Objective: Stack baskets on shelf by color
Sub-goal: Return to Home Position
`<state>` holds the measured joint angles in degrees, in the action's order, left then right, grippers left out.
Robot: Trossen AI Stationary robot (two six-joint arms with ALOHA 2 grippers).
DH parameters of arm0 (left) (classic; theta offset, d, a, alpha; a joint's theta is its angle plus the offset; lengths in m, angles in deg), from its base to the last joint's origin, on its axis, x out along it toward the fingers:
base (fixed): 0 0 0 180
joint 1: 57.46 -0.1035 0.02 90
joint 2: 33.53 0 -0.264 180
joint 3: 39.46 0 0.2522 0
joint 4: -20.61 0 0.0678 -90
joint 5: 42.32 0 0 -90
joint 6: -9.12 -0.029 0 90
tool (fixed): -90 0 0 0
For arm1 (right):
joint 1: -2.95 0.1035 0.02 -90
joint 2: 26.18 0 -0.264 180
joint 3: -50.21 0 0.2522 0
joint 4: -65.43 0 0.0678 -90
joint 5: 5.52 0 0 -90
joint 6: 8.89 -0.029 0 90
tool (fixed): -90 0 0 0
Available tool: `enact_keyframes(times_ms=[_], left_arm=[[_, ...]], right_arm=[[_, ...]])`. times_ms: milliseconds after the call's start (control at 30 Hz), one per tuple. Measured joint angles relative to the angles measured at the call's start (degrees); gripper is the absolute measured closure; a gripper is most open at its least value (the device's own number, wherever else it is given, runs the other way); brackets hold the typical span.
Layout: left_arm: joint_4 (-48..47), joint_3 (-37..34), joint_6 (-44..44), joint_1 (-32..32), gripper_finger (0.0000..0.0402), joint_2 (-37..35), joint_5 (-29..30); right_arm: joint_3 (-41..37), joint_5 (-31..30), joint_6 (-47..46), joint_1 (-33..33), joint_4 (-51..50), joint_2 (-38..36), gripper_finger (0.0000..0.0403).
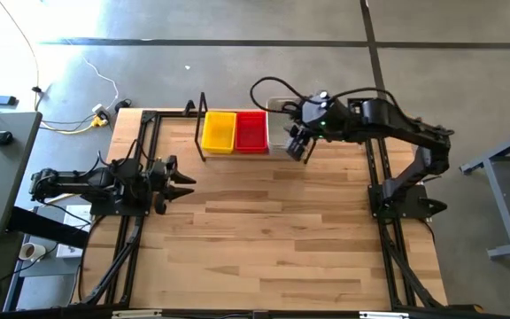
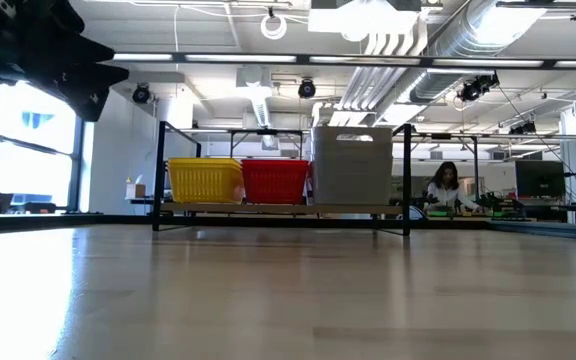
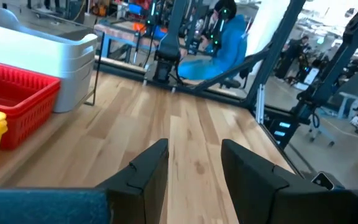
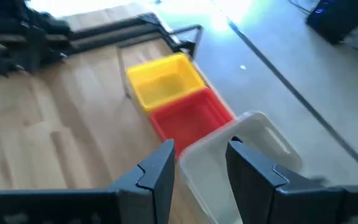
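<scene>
Evidently colour-sorted: yellow basket (image 1: pixel 219 131), red basket (image 1: pixel 251 131), grey-white basket (image 2: pixel 352 165) abreast on shelf (image 2: pixel 268 209), far edge of bench (image 1: pixel 282 239). Right claw (image 4: pixel 201 149) parted, empty, above grey-white; left claw (image 1: pixel 180 182) parted, left edge.

The site is a robotics laboratory in an open industrial hall: exposed ceiling ducts (image 2: pixel 458 42), concrete floor (image 1: pixel 237 22), loose cables (image 1: pixel 69 128), a distant workstation monitor (image 2: pixel 540 178), a person (image 2: pixel 446 187) seated nearby.
</scene>
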<state>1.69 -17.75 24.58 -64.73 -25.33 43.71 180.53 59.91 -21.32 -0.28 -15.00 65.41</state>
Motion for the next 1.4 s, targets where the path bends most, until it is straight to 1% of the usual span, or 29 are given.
enact_keyframes(times_ms=[133, 300, 400, 500, 600, 767, 933, 1133, 1300, 1400], left_arm=[[4.09, -3.01, 0.36, 0.00, 0.0261, -1.01, 0.16], [9.58, -7.15, 1.89, -0.06, 0.0261, -1.02, 0.17], [9.33, -7.35, 3.75, -0.21, 0.0261, -0.70, 0.57], [9.17, -7.29, 4.87, -0.24, 0.0261, -0.34, 1.38], [7.58, -7.27, 5.35, -0.24, 0.0261, -0.37, 3.12], [6.29, -7.27, 5.54, -0.26, 0.0261, -0.34, 3.78], [6.27, -7.27, 5.46, -0.26, 0.0261, -0.37, 3.78], [6.27, -7.27, 5.43, -0.26, 0.0261, -0.37, 3.78], [6.27, -7.27, 5.42, -0.26, 0.0261, -0.37, 3.78], [6.27, -7.27, 5.41, -0.26, 0.0261, -0.37, 3.78]], right_arm=[[0.08, -2.40, 0.97, -0.52, -4.97, -2.54, 0.0273], [-1.53, -3.81, 2.70, -1.29, -8.95, -8.67, 0.0273], [-3.36, -5.36, 3.65, -1.29, -9.94, -13.27, 0.0273], [-7.47, -5.37, 2.88, -1.26, -9.66, -19.90, 0.0273], [-15.20, -5.37, 0.78, -1.22, -6.85, -27.34, 0.0273], [-32.70, -5.05, -1.50, -1.24, 2.28, -40.70, 0.0273], [-48.46, -0.01, -1.59, -1.24, 12.98, -51.46, 0.0273], [-63.63, 5.75, 0.79, -1.24, 24.32, -61.39, 0.0273], [-73.39, 9.03, 2.03, -1.23, 30.93, -67.69, 0.0273], [-79.04, 11.98, 1.45, -1.24, 33.79, -71.21, 0.0273]])
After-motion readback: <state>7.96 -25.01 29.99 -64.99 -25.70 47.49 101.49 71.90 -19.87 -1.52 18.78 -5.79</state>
